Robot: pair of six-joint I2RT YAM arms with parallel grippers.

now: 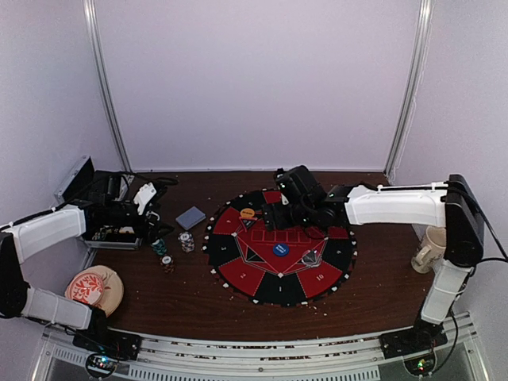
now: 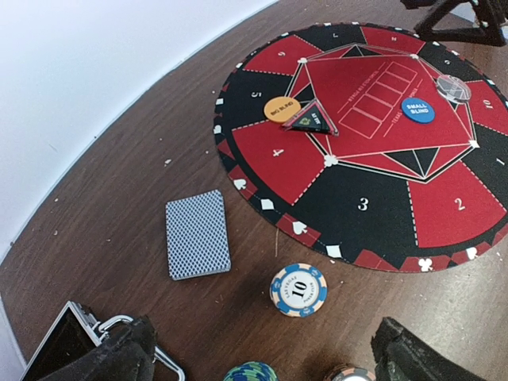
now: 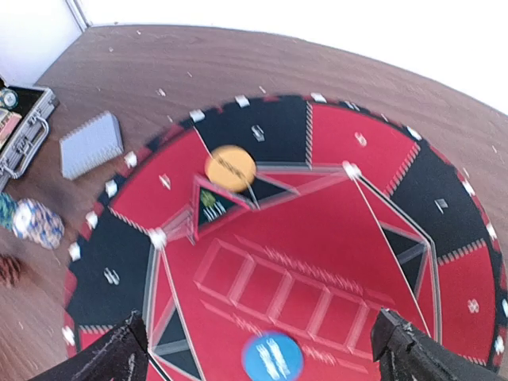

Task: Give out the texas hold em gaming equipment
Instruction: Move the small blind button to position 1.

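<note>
Currently right gripper is seen spread wide, nothing held, hovering over mat by orange disc; blue disc and clear disc are laid on mat. Left gripper also spread, empty, above white chip stack; card deck is laid beside mat. Stack best approached vertically, jaws centred, teal stack not to be nudged
</note>
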